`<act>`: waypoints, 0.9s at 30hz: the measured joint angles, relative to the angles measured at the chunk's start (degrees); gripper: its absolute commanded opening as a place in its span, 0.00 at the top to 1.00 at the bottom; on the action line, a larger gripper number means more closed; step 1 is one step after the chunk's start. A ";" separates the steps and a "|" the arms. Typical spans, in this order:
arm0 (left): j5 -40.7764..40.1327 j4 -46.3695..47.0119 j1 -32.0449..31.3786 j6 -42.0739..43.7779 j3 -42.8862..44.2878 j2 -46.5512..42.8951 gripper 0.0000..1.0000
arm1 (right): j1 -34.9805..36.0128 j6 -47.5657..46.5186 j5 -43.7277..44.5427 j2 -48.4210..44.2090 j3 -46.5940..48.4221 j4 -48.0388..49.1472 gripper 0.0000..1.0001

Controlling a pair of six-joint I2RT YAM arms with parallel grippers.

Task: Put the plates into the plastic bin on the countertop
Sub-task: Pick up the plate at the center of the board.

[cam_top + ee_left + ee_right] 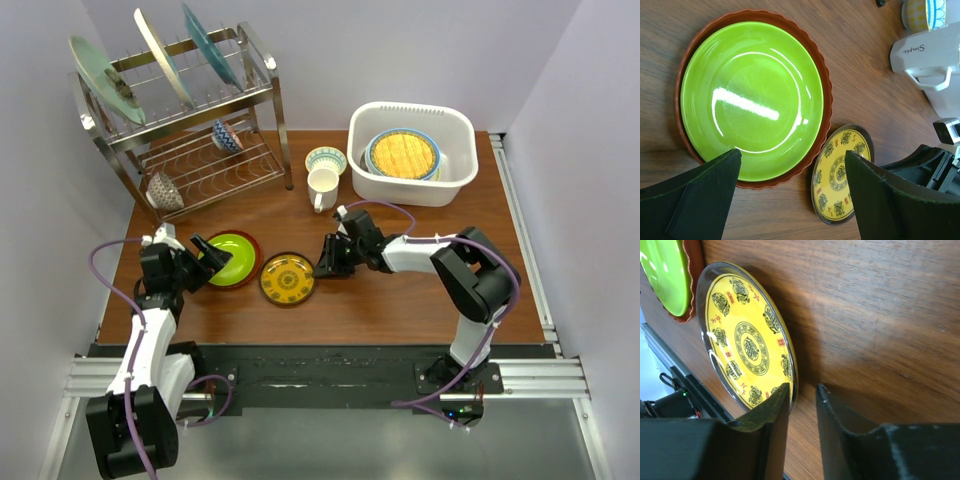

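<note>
The right arm rises from its base at 5 o'clock, bends at a high elbow and stretches low toward 9 o'clock. The right gripper (325, 264) sits at the 3 o'clock rim of the yellow patterned plate (287, 280). Its jaws stand a little apart, astride that rim, one finger over the plate and the other outside it, with a strip of wood showing between the rim and the outer finger, so nothing is clamped. The left arm reaches up from 7 o'clock, and the left gripper (200, 256) has its jaws spread wide at the 9 o'clock edge of the lime green plate (232, 258). That plate lies inside the red-orange plate (828, 95), just beside the yellow one, all flat on the countertop (400, 310). At 1 o'clock the plastic bin (455, 188) holds a stack topped by the yellow woven plate (403, 153), with a blue-rimmed plate (434, 166) showing under it. At 11 o'clock the wire dish rack (205, 108) carries three plates on edge (162, 55) and two small bowls (227, 135) below. A white mug (322, 188) and a patterned bowl (326, 159) stand between the rack and the bin.
</note>
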 measured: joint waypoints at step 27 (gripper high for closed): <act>0.33 0.04 -0.33 0.07 0.00 1.11 0.10 | 0.70 0.44 -0.28 -4.63 0.07 -1.22 1.00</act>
